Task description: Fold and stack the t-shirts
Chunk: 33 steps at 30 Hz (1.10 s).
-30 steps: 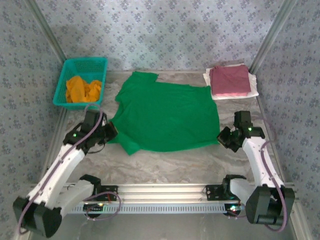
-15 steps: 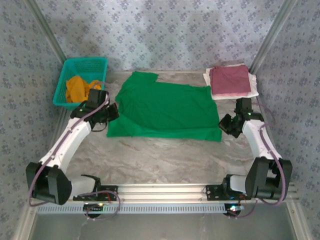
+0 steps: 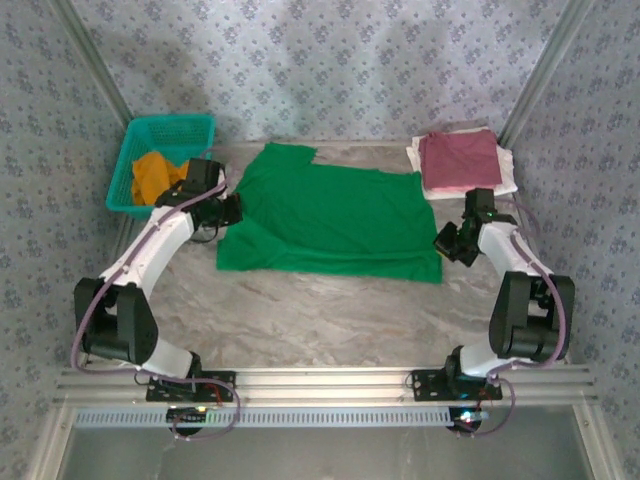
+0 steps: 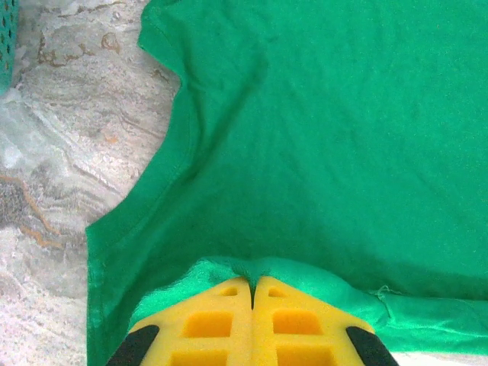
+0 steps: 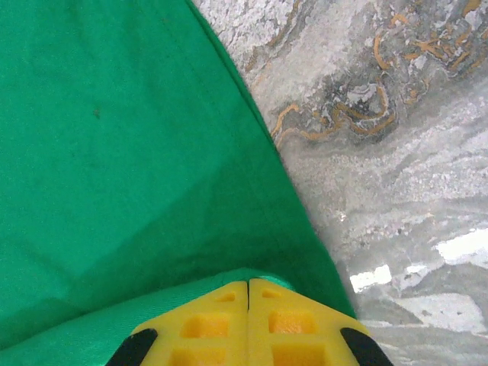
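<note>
Left gripper [image 3: 228, 212] and right gripper [image 3: 446, 243] both clamped on green shirt [image 3: 330, 215] hem, carried it further up over the body; bottom fold nearly laid, release next

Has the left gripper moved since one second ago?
Yes. The left gripper, shut on the green t-shirt, went up the top view, from below the teal basket to beside its near right corner.

Your right claw [image 5: 248, 286] pinches the green t-shirt [image 5: 114, 152], yellow fingers [image 5: 293, 328] pressed together; the marbled worktop [image 5: 381, 137] lies right of its edge.
</note>
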{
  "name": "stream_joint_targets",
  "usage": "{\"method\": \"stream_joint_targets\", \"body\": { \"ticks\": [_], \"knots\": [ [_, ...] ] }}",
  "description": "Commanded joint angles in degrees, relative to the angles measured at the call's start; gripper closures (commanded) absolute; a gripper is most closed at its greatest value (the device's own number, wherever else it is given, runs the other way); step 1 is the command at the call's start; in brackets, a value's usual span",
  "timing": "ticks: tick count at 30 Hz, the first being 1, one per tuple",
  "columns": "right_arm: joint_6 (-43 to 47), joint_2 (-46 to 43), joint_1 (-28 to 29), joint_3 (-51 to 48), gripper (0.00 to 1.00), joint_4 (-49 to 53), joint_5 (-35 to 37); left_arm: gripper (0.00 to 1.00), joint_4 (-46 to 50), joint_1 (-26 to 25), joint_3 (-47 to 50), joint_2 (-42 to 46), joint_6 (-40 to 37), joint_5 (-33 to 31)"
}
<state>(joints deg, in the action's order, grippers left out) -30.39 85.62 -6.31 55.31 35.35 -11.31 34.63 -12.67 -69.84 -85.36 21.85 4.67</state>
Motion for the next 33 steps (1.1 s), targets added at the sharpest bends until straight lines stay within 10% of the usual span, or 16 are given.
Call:
{"method": "stream_joint_targets", "body": {
  "ticks": [1,12,14,17,22,26,33],
  "knots": [
    [0.61,2.09,-0.20,3.13,1.00,-0.64,0.46,1.00,-0.77,0.76,-2.69,-1.85,-1.98,-0.32],
    [-0.49,8.68,1.12,10.32,1.00,-2.75,0.87,1.00,-0.57,1.31,-10.14,-10.47,-3.55,-1.17],
    [-0.54,10.51,1.28,11.82,0.87,-3.45,0.53,1.00,-0.34,1.57,-12.19,-12.84,-4.21,-1.44],
    [-0.15,12.41,1.30,16.67,0.64,-1.68,-0.58,0.57,1.99,1.86,-16.79,-15.05,-4.78,-4.28],
    [0.57,4.88,1.60,15.79,0.54,0.15,-1.26,0.38,0.03,1.34,-12.39,-5.99,-2.30,-4.66],
    [1.74,-6.31,4.58,3.55,0.61,-3.89,-6.96,0.42,-1.09,1.03,0.66,3.12,0.18,-3.86],
    [-0.33,-12.54,7.24,-11.19,1.00,-10.12,-9.61,0.55,-3.36,1.13,15.60,5.01,2.80,0.09]
  ]
}}
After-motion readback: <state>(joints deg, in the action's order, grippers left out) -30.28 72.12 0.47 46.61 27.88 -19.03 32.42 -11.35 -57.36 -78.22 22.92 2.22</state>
